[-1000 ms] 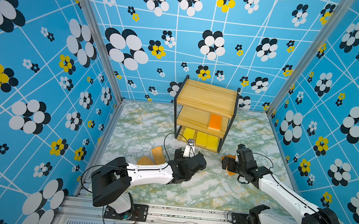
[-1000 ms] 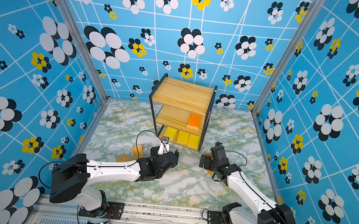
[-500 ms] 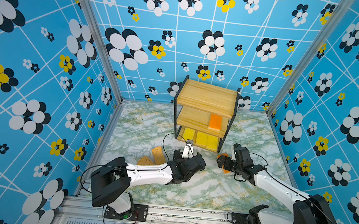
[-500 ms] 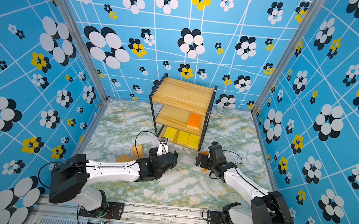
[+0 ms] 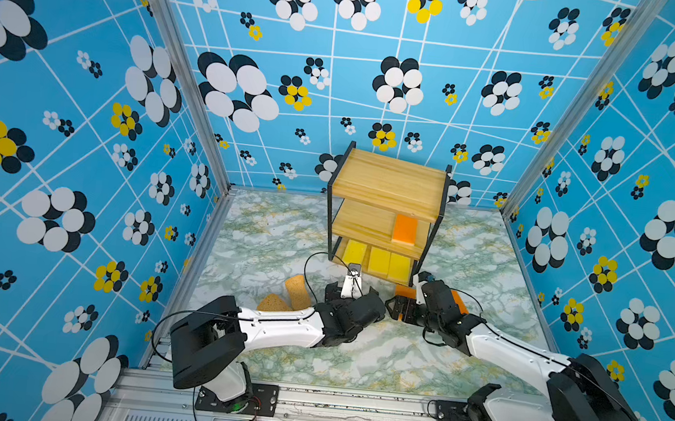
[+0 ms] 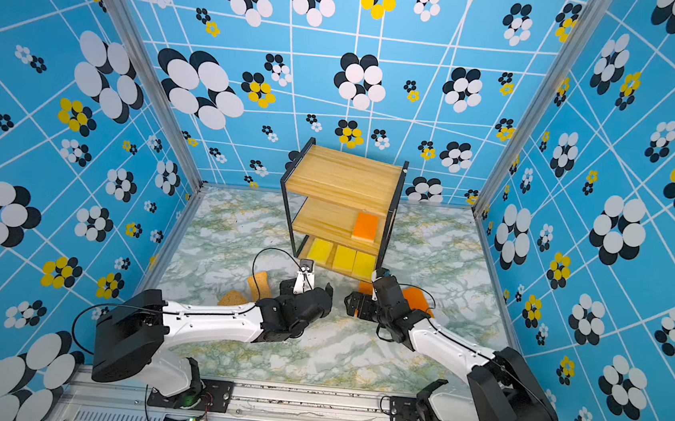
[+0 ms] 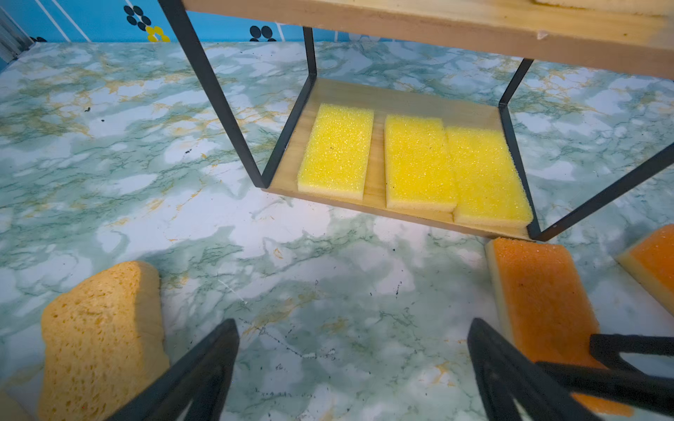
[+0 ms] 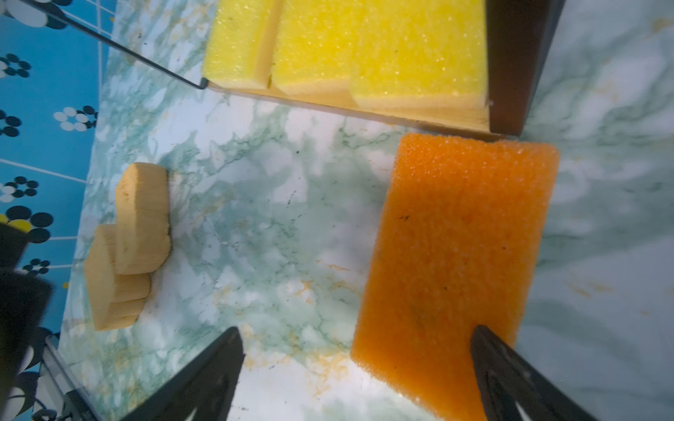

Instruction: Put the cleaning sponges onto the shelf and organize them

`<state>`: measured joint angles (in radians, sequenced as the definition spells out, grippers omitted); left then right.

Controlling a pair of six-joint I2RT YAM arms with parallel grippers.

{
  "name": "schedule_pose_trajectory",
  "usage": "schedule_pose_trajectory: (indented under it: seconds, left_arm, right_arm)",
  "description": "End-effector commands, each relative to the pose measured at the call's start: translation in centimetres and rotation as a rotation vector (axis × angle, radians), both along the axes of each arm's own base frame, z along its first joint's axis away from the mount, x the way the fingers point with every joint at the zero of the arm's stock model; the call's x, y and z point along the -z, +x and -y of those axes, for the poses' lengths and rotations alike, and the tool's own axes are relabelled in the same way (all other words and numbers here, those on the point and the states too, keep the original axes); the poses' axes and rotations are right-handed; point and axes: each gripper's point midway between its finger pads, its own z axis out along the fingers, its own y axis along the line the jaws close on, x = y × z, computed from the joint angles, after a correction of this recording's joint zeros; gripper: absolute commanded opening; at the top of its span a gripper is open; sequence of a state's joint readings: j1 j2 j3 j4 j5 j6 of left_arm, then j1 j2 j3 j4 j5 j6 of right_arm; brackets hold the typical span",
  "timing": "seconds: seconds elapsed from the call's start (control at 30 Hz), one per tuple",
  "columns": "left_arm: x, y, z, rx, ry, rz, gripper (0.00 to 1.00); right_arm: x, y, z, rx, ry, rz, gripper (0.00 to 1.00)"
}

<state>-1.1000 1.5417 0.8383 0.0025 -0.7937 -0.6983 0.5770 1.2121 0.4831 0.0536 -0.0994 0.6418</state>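
The shelf (image 5: 388, 178) (image 6: 343, 174) stands at the back middle. Three yellow sponges (image 5: 377, 261) (image 7: 415, 160) (image 8: 364, 43) lie on its bottom board, and one orange sponge (image 5: 405, 229) (image 6: 365, 225) lies on its middle board. An orange sponge (image 8: 459, 255) (image 7: 539, 302) lies on the floor by the shelf's front right leg. My right gripper (image 8: 355, 335) (image 5: 400, 306) is open, with one finger over that sponge's near end. My left gripper (image 7: 353, 328) (image 6: 307, 290) is open over bare floor beside it, holding nothing.
Two tan sponges (image 5: 297, 291) (image 8: 142, 218) (image 8: 109, 280) lie together on the floor left of my left gripper; one is close beside a left finger (image 7: 102, 328). A second orange sponge (image 7: 653, 269) (image 6: 415, 299) lies behind my right wrist. Patterned walls enclose three sides.
My right gripper has shifted left towards the middle, in front of the shelf. The left arm has barely moved and stays open.
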Motion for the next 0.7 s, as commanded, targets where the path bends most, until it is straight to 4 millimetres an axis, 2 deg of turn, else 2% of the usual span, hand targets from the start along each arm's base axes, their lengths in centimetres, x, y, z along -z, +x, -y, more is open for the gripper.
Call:
schedule_pose_trajectory:
  seconds: [0.0, 0.07, 0.13, 0.2, 0.37, 0.53, 0.67]
  left_arm:
    - [0.9, -0.2, -0.9, -0.017, 0.005, -0.019, 0.99]
    - [1.2, -0.3, -0.6, 0.001, 0.003, -0.02, 0.99]
    - [1.4, -0.4, 0.7, 0.068, -0.014, -0.02, 0.99]
    - [1.8, -0.7, 3.0, 0.182, -0.04, -0.028, 0.99]
    - [3.1, -2.0, 7.3, 0.301, -0.039, -0.076, 0.99]
    - [4.1, -3.1, 10.0, 0.269, -0.08, -0.078, 0.99]
    - [4.2, -3.7, 13.5, 0.355, -0.079, -0.086, 0.99]
  right_arm:
    - [-2.2, -0.4, 1.2, -0.001, -0.036, 0.066, 0.99]
    - [-2.7, -0.6, 2.6, 0.022, -0.077, 0.075, 0.99]
    - [-2.6, -0.7, 4.1, 0.054, -0.102, 0.065, 0.99]
    - [-2.4, -0.8, 5.4, 0.091, -0.113, 0.057, 0.99]
    - [-1.6, -0.7, 8.2, 0.213, -0.11, 0.013, 0.99]
    - [-1.0, -0.7, 9.6, 0.291, -0.072, -0.007, 0.99]
    - [-0.9, -0.5, 10.0, 0.314, -0.054, -0.008, 0.99]
